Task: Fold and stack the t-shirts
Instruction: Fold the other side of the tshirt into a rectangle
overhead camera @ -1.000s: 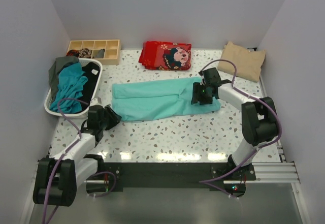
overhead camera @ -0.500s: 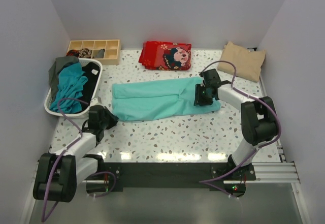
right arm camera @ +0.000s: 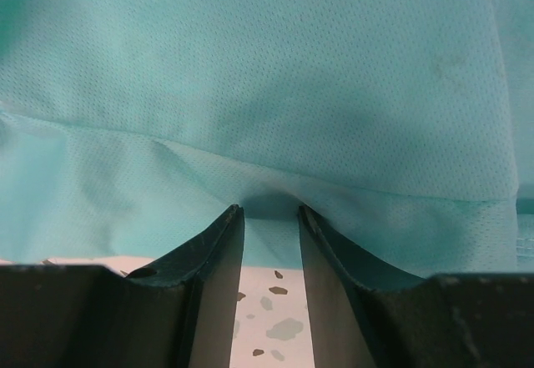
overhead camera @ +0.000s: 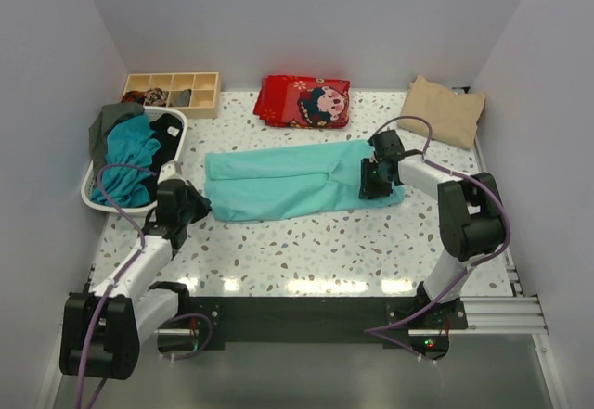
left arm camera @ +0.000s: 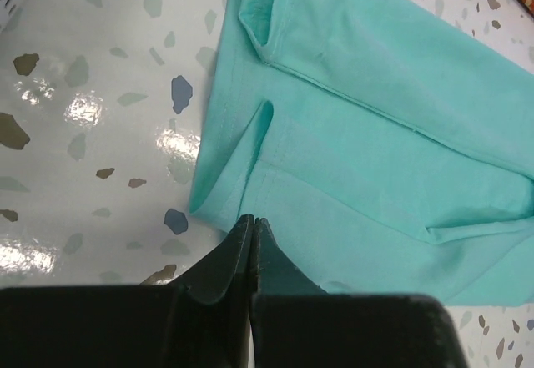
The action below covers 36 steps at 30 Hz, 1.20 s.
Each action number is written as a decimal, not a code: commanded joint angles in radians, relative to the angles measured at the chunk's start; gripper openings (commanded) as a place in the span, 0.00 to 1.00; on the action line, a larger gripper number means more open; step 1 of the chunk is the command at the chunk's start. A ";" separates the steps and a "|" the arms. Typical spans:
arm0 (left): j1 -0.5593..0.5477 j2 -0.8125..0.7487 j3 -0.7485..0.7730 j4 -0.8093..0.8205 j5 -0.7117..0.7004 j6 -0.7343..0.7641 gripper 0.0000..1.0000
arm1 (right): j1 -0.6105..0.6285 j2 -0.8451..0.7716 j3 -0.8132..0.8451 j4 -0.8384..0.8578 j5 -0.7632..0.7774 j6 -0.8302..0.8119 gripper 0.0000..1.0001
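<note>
Mint tee (overhead camera: 297, 182), thin limp knit, lies folded lengthwise on worktop (overhead camera: 306, 242) just right of basket (overhead camera: 93, 200). At its basket-side hem, left fingers (left arm camera: 252, 226) clenched tip to tip; pinching cloth, unclear. At the end away from basket, right fingers (right arm camera: 219, 234) parted astride the edge. Likely drapes and slides: pinch hem corners through both layers.

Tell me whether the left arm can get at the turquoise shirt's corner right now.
Probably yes. The left gripper sits right at the hem corner of the turquoise t-shirt, with nothing lying between them. Its jaws are shut, though, so it would have to open before gripping.
</note>
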 commanded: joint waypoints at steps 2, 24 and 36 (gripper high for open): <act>-0.004 -0.022 0.061 -0.110 -0.034 0.058 0.00 | -0.018 0.035 -0.026 0.007 0.023 -0.029 0.37; -0.007 0.064 -0.157 0.243 0.198 -0.056 0.46 | -0.032 0.037 -0.023 0.007 0.009 -0.038 0.39; -0.011 0.081 -0.002 0.062 0.153 0.034 0.00 | -0.044 0.021 -0.036 -0.016 0.067 -0.046 0.38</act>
